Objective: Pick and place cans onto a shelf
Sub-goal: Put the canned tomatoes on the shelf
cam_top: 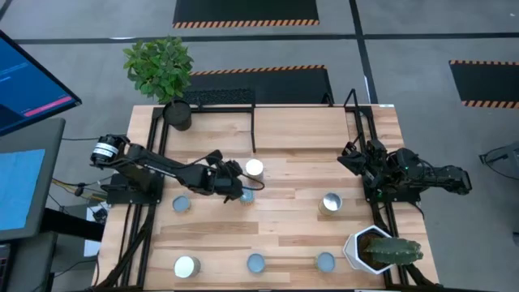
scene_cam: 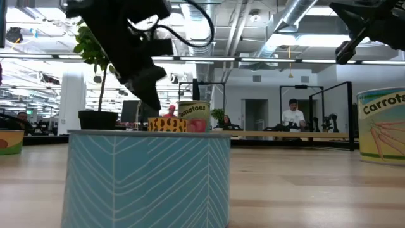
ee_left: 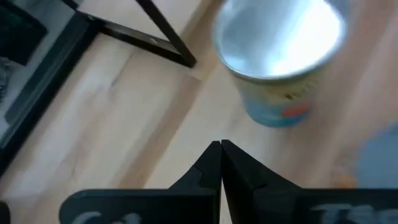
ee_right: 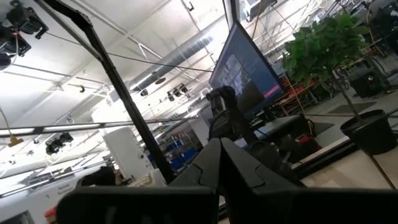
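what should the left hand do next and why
Probably open its fingers and ease toward the silver-topped can. The left hand sits right beside that can at mid-table, but the left wrist view shows its fingers pressed together with nothing between them, and the can just ahead, standing apart. The right hand waits at the table's right edge.

Light wooden table (cam_top: pixel 284 138) with scattered cans (cam_top: pixel 331 203), black plant pot (cam_top: pixel 178 115), white cactus pot (cam_top: pixel 362 247).
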`<move>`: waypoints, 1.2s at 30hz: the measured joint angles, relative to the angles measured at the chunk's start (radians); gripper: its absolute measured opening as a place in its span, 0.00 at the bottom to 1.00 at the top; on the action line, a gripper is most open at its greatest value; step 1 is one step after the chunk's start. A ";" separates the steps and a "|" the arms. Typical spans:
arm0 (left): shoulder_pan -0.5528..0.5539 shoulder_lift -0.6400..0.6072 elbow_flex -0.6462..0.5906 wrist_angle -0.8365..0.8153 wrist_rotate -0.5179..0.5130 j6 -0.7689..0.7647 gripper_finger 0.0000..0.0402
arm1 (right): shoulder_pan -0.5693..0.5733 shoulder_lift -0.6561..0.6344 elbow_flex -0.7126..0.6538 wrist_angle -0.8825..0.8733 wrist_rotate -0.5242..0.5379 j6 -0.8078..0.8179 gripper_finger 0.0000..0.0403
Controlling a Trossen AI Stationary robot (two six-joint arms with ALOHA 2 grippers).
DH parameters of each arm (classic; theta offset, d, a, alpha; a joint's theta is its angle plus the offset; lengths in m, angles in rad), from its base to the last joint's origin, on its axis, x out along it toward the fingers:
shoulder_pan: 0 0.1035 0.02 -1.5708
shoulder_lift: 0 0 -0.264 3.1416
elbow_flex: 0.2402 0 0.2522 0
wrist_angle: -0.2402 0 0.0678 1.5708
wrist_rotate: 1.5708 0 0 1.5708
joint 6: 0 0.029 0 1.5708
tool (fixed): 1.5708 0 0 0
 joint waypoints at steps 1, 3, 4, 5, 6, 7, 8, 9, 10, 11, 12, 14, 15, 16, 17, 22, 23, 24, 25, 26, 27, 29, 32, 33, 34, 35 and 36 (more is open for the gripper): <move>0.013 0.011 0.000 0.016 -0.008 0.014 0.00 | 0.000 0.000 0.000 0.000 0.000 -0.001 0.08; 0.040 0.034 0.000 0.096 0.010 0.060 0.00 | 0.000 0.000 0.000 -0.006 0.000 -0.002 0.08; 0.051 0.051 0.000 0.150 0.033 0.093 0.00 | 0.000 0.000 0.000 -0.008 0.000 -0.002 0.08; 0.059 0.068 0.000 0.214 0.057 0.126 0.00 | 0.000 0.000 0.000 -0.007 0.000 -0.002 0.08; 0.063 0.083 0.000 0.287 0.073 0.156 0.00 | 0.000 0.000 0.000 -0.007 0.000 -0.002 0.08; 0.066 0.101 0.007 0.362 0.090 0.179 0.00 | 0.000 0.000 0.000 -0.008 0.000 -0.003 0.08; 0.067 0.117 0.025 0.417 0.104 0.197 0.00 | 0.000 0.000 0.000 -0.008 0.000 -0.003 0.08; 0.067 0.129 0.048 0.437 0.111 0.212 0.00 | 0.000 0.000 0.000 -0.008 0.000 -0.002 0.08; 0.067 0.138 0.076 0.438 0.114 0.231 0.00 | 0.000 0.000 0.000 -0.008 0.000 -0.001 0.08; 0.066 0.147 0.105 0.428 0.116 0.252 0.00 | 0.000 0.000 0.000 -0.009 0.000 -0.001 0.08; 0.061 0.151 0.136 0.402 0.118 0.269 0.00 | 0.000 0.000 0.000 -0.010 0.000 -0.003 0.08; 0.054 0.151 0.194 0.322 0.119 0.299 0.00 | 0.000 0.000 0.001 -0.012 0.000 -0.007 0.08; 0.049 0.150 0.225 0.277 0.122 0.302 0.00 | 0.000 0.000 0.001 -0.015 0.000 -0.007 0.08; 0.043 0.144 0.256 0.215 0.127 0.302 0.00 | 0.000 0.000 0.001 -0.015 -0.001 -0.012 0.08; 0.038 0.138 0.287 0.140 0.130 0.297 0.00 | 0.000 0.000 0.001 -0.008 0.000 -0.033 0.08; 0.007 0.104 0.407 -0.228 0.146 0.177 0.00 | 0.000 0.000 0.009 0.043 0.003 -0.114 0.08; -0.001 0.093 0.413 -0.279 0.150 0.156 0.00 | 0.000 0.001 0.016 0.042 -0.001 -0.134 0.08; -0.012 0.078 0.413 -0.333 0.153 0.136 0.00 | 0.001 0.002 0.025 0.041 -0.009 -0.160 0.08; -0.023 0.062 0.409 -0.383 0.153 0.115 0.00 | 0.003 0.009 0.037 0.040 -0.015 -0.190 0.08; -0.034 0.045 0.400 -0.423 0.153 0.093 0.00 | 0.006 0.021 0.053 0.039 -0.015 -0.226 0.08; -0.044 0.025 0.385 -0.454 0.155 0.071 0.00 | 0.009 0.038 0.071 0.031 -0.012 -0.267 0.08; -0.061 -0.019 0.340 -0.487 0.152 0.028 0.00 | 0.012 0.085 0.120 -0.015 0.005 -0.353 0.08; -0.075 -0.108 0.244 -0.452 0.134 -0.047 0.00 | 0.010 0.187 0.219 -0.164 0.055 -0.456 0.08; -0.076 -0.140 0.207 -0.428 0.133 -0.067 0.00 | 0.007 0.231 0.259 -0.220 0.074 -0.476 0.08; -0.076 -0.174 0.166 -0.393 0.137 -0.078 0.00 | 0.001 0.274 0.299 -0.281 0.093 -0.486 0.08; -0.076 -0.207 0.124 -0.353 0.146 -0.086 0.00 | -0.006 0.320 0.337 -0.336 0.109 -0.494 0.08; -0.073 -0.241 0.081 -0.307 0.152 -0.093 0.00 | -0.012 0.368 0.380 -0.389 0.114 -0.500 0.08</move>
